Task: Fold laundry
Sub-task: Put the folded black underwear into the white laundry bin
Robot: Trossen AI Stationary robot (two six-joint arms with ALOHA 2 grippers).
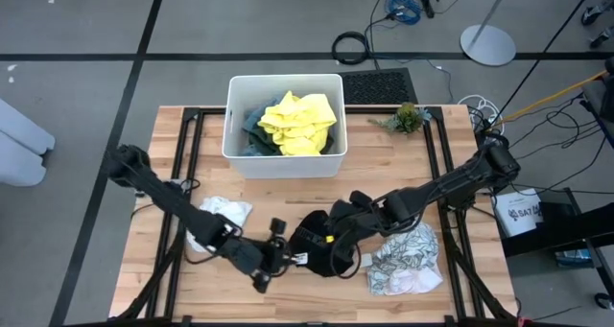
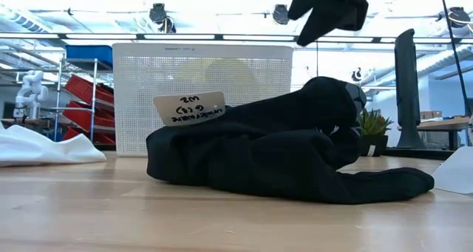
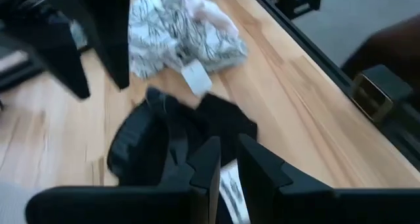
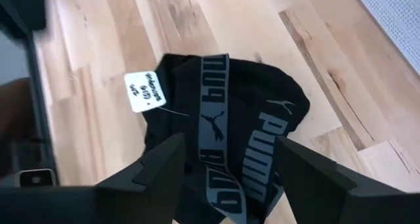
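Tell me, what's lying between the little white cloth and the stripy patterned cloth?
The black garment, seen in the high view, between white cloth and patterned cloth.

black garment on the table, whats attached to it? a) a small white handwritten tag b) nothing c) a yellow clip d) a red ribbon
a: a small white handwritten tag lies at the edge of the black garment, seen beyond the open fingers of the right claw.

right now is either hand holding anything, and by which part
The left hand hangs near the black cloth garment, holding nothing. The right hand hangs open above its waistband, holding nothing.
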